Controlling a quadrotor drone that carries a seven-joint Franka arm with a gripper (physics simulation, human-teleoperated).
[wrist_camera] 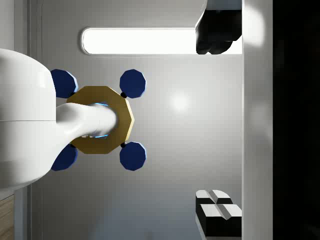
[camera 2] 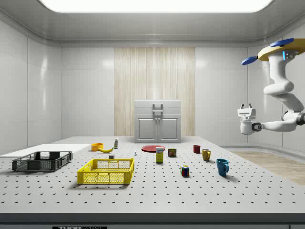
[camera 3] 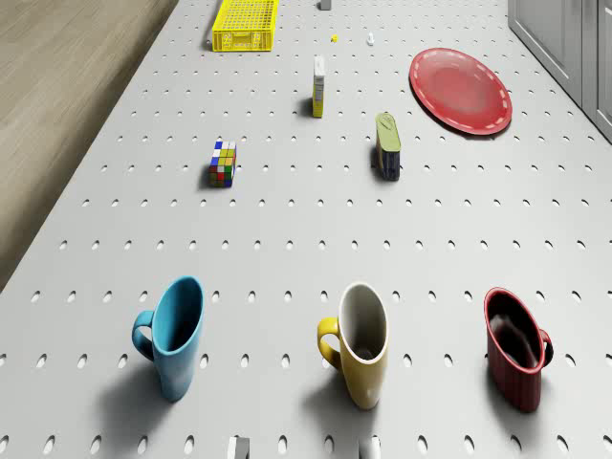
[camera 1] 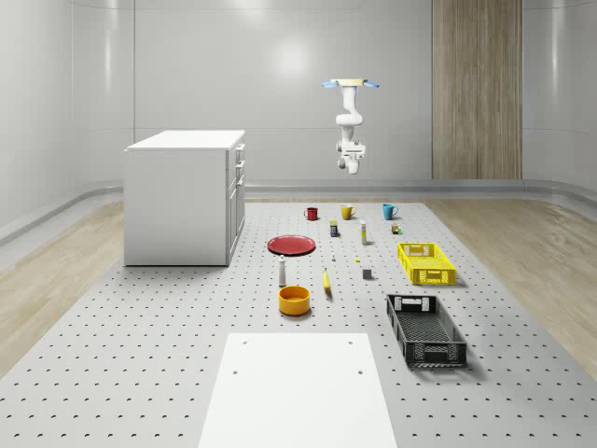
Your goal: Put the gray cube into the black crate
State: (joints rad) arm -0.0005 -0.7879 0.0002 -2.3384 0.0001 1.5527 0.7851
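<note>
High over the far edge of a grey perforated worktop (camera 1: 168, 373), the yellow-bodied, blue-rotor quadrotor drone (camera 1: 352, 85) hovers behind a row of three mugs, its white arm folded beneath it. The gripper (camera 2: 247, 109) is turned up towards the drone and the ceiling light. Its jaws stand wide apart, hold nothing and touch nothing.

The small gray cube (camera 1: 367, 273) sits on the worktop, just to the whole-scene view's left of the yellow plastic mesh crate (camera 1: 425, 262) and well apart from the gripper. The long black plastic mesh crate (camera 1: 403, 327) lies nearer the camera, apart from the cube, its slotted floor in plain sight.

The room has pale panelled walls, one wood-panelled section, a strip of wooden floor around the worktop and a bright ceiling light. A white cabinet (camera 1: 187, 196) stands on the worktop's left in the whole-scene view, and a flat white board (camera 1: 298, 392) lies at the near edge.

The red mug (camera 3: 516, 349), yellow mug (camera 3: 360, 344) and blue mug (camera 3: 174, 335) lie below the drone. A red round plate (camera 1: 292, 245), an orange bowl (camera 1: 294, 300) and a yellow banana (camera 1: 326, 282) lie closer in.
</note>
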